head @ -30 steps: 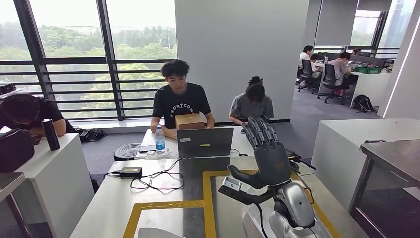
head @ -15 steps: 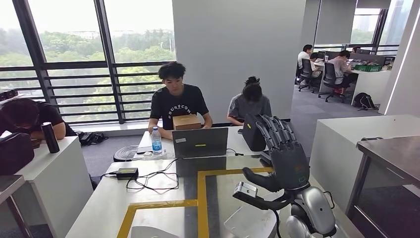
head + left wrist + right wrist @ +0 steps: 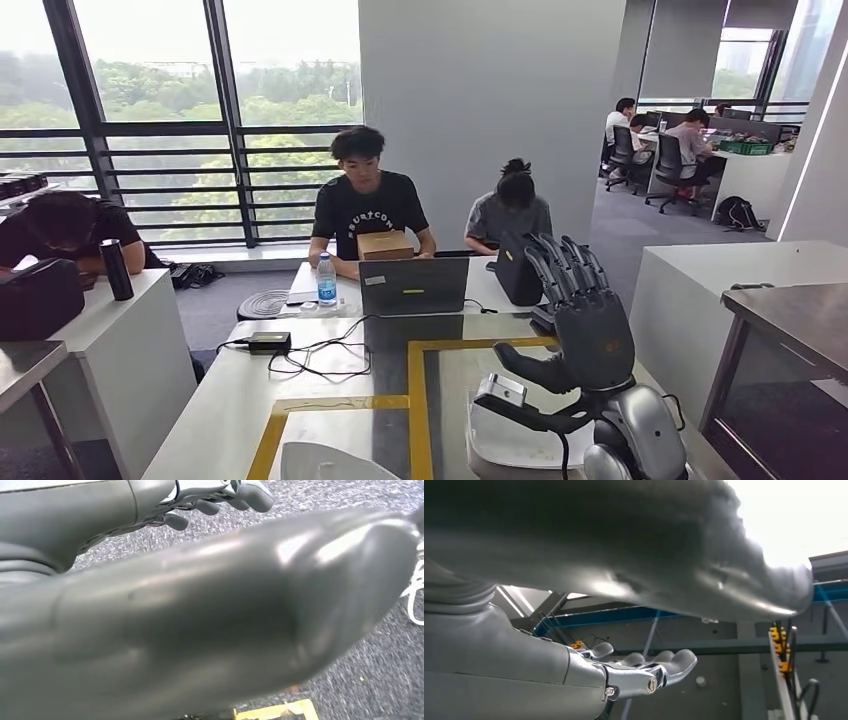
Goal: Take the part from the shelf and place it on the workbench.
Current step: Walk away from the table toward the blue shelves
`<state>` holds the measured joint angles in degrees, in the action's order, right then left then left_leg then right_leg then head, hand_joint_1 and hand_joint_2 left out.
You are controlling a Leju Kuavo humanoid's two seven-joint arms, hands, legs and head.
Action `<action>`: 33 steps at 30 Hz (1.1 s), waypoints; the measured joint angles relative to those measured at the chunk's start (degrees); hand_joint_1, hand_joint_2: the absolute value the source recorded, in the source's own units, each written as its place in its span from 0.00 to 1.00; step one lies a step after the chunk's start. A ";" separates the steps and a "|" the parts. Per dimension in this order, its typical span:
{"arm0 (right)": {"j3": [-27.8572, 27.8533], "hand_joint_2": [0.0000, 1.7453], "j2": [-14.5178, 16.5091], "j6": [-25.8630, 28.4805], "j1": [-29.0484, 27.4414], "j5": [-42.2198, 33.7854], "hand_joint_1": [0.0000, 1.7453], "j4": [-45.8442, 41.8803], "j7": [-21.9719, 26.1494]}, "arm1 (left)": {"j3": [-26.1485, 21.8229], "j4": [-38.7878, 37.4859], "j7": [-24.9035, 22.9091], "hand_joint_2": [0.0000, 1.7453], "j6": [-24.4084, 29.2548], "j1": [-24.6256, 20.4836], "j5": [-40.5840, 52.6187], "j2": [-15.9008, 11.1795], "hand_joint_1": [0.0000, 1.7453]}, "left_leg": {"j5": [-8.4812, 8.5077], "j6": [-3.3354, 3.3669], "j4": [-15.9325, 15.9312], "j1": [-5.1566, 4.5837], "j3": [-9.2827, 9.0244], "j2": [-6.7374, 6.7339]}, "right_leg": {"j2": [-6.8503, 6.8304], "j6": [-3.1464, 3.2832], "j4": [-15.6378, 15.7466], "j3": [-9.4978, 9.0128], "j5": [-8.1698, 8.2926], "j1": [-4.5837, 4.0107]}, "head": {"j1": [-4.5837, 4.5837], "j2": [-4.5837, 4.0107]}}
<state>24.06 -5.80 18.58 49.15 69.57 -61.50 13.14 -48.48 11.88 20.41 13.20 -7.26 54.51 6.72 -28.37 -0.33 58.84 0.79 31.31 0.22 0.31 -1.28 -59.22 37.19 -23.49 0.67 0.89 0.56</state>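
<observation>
1. Head view: my right robot hand (image 3: 590, 335) stands upright over the tabletop (image 3: 230, 400), fingers spread apart and holding nothing.
   - Its forearm is cut off by the picture's lower edge.
   - A pale flat piece (image 3: 500, 445) lies on the tabletop just under the wrist, inside the yellow tape border (image 3: 415, 400). My arm covers its far side. I take it for the part, but its shape is hard to make out.
   - Beyond the hand are a laptop (image 3: 414, 286), a water bottle (image 3: 327, 279), and a black power adapter (image 3: 269, 342) with loose cable.
   - A cardboard box (image 3: 385, 244) sits in front of a seated person in a black shirt (image 3: 368, 205). A second person, head bent, is partly hidden behind my fingers.
2. Left wrist view: the blurred grey thumb of my left robot hand (image 3: 150, 500) crosses most of the picture.
   - The darker fingers (image 3: 240, 492) show past it, loosely bent, clear of the thumb and with nothing in them.
   - Behind them is grey carpet floor (image 3: 350, 680), with a strip of yellow at the edge.
3. Right wrist view: the thumb is again a dark blur close to the lens.
   - The fingers (image 3: 659, 662) reach out flat and free.
   - Past them are a blue beam (image 3: 624, 615) and some orange fittings too small to tell. The pale piece is out of sight here.
</observation>
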 joint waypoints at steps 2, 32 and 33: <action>-0.21 0.00 -0.48 -0.04 -0.23 0.02 0.00 -0.47 0.02 | -0.01 0.01 -0.08 0.00 0.00 0.02 0.00 0.05 0.00 | 0.86 0.81 -0.35 0.24 0.68 -0.18 | -0.04 -0.54 -4.02 1.71 -3.28 0.10 | 0.11 -0.01; -0.74 0.00 -2.03 -0.64 -0.51 -0.34 0.00 -2.77 -0.11 | -0.02 -0.08 -0.22 0.00 0.00 0.07 0.19 -0.15 0.00 | 0.94 0.36 0.11 0.26 1.25 0.13 | -0.27 -0.56 -2.43 0.47 -2.77 0.36 | 2.38 0.01; -0.74 0.00 -2.11 -0.60 -0.60 -0.23 0.00 -2.90 -0.24 | -0.02 -0.07 -0.26 0.00 0.00 0.04 0.26 -0.16 0.00 | 1.32 0.78 0.09 0.24 1.66 0.05 | -0.26 -0.71 -5.75 1.79 -5.02 0.36 | 2.56 0.01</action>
<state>23.32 -7.91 17.98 48.55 69.34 -64.40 12.90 -48.50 11.81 20.15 13.20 -7.22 54.77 6.56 -27.05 0.45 58.92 1.03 32.96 0.26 0.05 -1.99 -64.98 38.99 -28.51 1.04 3.44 0.57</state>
